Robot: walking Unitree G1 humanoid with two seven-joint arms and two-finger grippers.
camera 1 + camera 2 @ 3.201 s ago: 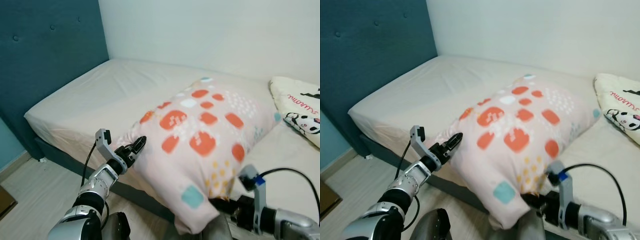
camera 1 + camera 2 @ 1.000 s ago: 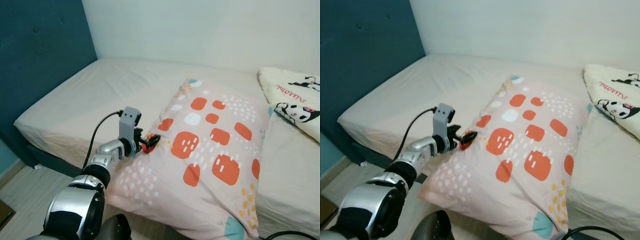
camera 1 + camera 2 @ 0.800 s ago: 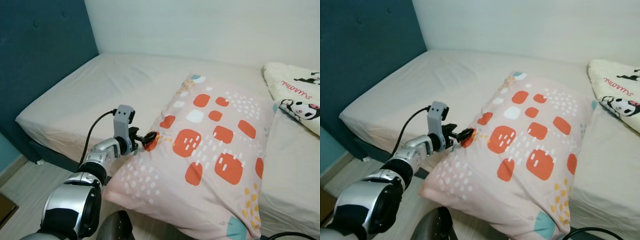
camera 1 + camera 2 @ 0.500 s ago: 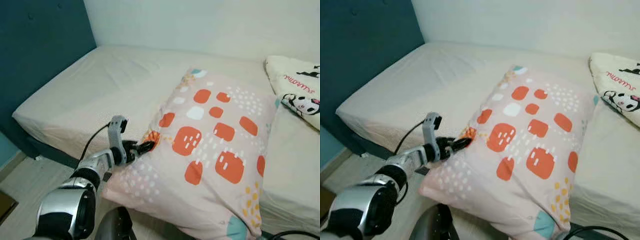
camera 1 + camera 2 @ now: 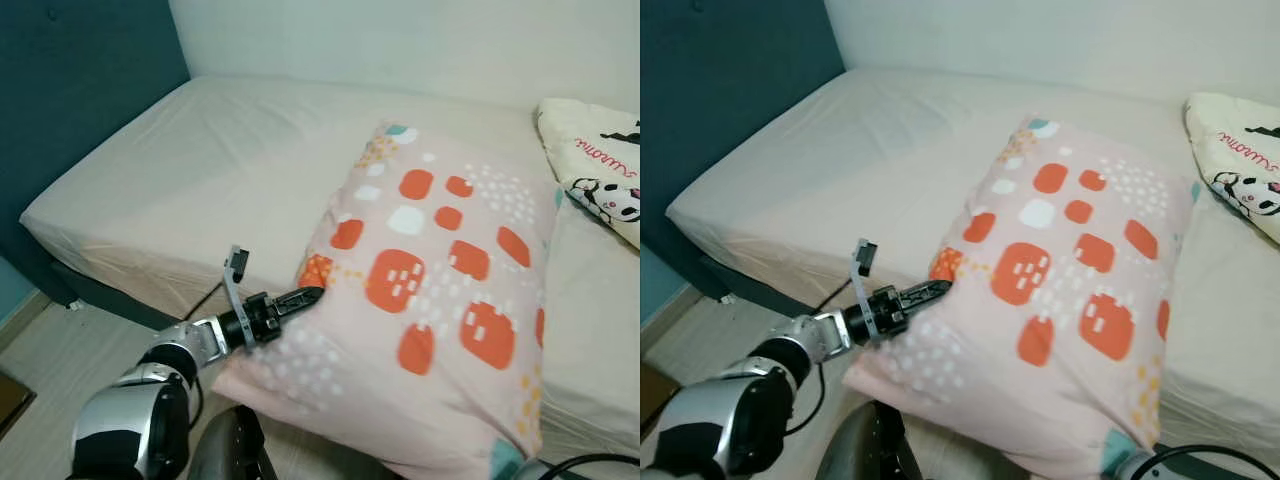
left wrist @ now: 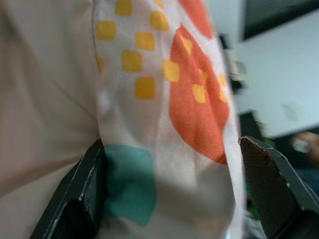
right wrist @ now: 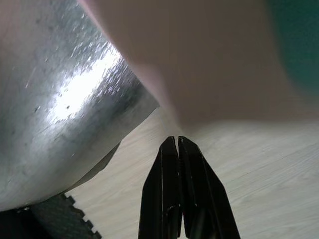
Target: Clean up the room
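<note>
At the near edge of the bed (image 5: 150, 190), the patterned pillow (image 5: 430, 290) lies with its lower corner overhanging the mattress, that corner cut off by the frame. My left gripper (image 5: 300, 298) is at the pillow's left side, fingers (image 6: 84, 199) spread wide around its edge. My right gripper (image 7: 178, 149) has its fingers pressed together, above pale wood floor (image 7: 259, 164), under something pink and blurred. A panda-print cushion (image 5: 600, 180) sits cropped at the bed's right. Open sheet stretches toward the blue headboard (image 5: 70, 100).
</note>
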